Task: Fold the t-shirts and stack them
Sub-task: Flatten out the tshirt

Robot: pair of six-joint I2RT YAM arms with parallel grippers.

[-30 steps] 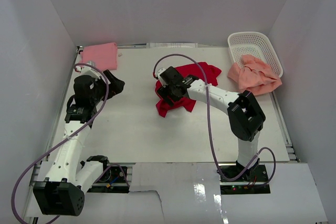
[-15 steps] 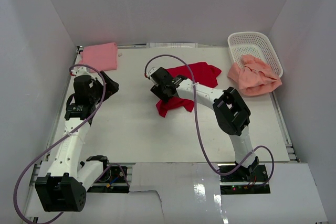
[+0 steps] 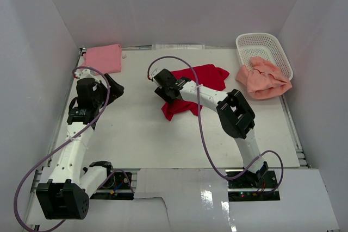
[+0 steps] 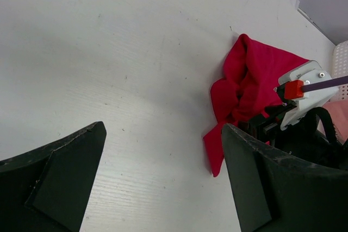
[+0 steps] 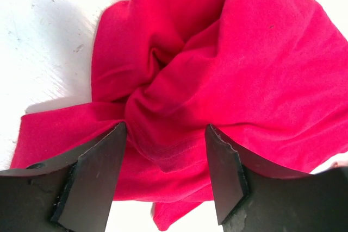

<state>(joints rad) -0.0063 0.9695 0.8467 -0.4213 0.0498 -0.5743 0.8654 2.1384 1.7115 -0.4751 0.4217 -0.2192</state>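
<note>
At the far left corner of the worktop (image 3: 141,134) lies the light pink t-shirt (image 3: 103,58), folded into a flat rectangle. The left end effector (image 4: 163,169) is near it, a little toward the near side and apart from it; its fingers (image 4: 57,180) stand wide apart with only bare worktop between them, so it is open and holds nothing. In the middle of the far half lies the bright red t-shirt (image 3: 205,76), crumpled and not folded. The right end effector (image 5: 160,180) is over the left part of this shirt; it is open, and a bunched fold of red cloth lies between its two fingers (image 5: 92,180). At the far right, the salmon-peach t-shirt (image 3: 263,80) lies crumpled against the near end of the white basket (image 3: 272,44), well apart from both end effectors.
</note>
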